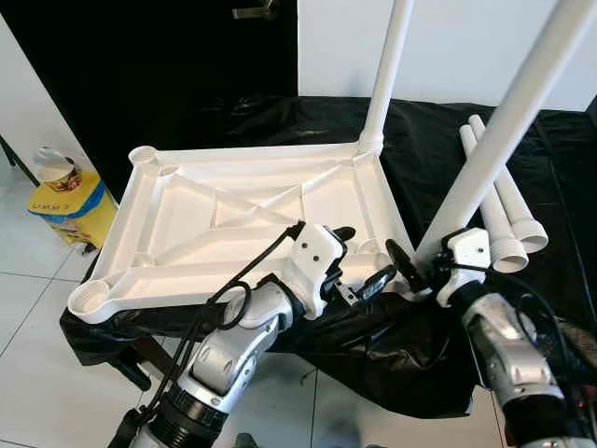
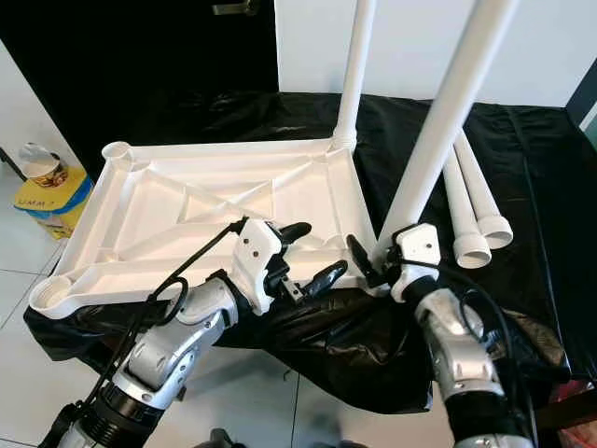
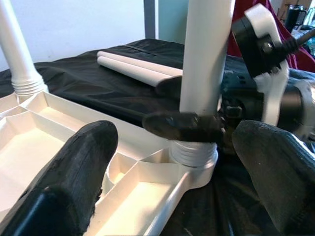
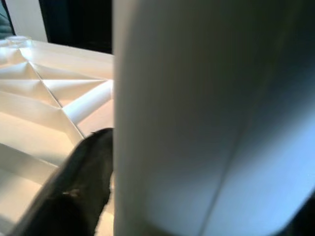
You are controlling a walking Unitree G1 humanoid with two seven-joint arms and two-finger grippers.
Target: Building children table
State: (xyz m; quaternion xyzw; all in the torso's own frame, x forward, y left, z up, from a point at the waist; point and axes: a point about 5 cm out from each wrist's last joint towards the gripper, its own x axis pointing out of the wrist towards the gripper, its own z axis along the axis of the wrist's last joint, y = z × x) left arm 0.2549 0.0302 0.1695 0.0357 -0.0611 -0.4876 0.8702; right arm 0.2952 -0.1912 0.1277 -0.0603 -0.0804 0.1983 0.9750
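standing in the tabletop (image 1: pixel 242 210) corner, leg (image 1: pixel 504 140) within right hand (image 1: pixel 417 268) grasp.

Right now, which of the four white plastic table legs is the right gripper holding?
The upright white plastic leg at the tabletop's near right corner socket; right gripper clamps its base.

One white plastic table top (image 1: pixel 252 210) lies upside down on one black cloth (image 1: pixel 280 117), with two white legs standing upright in its sockets: one leg at the far right corner (image 1: pixel 387 70) and one leg at the near right corner (image 1: pixel 518 117). Two more loose white legs (image 1: pixel 504 201) lie side by side on the cloth to the right, making four legs in all, and two empty sockets show on the table top's left side. One yellow container (image 1: pixel 70 201) stands on the floor at far left.
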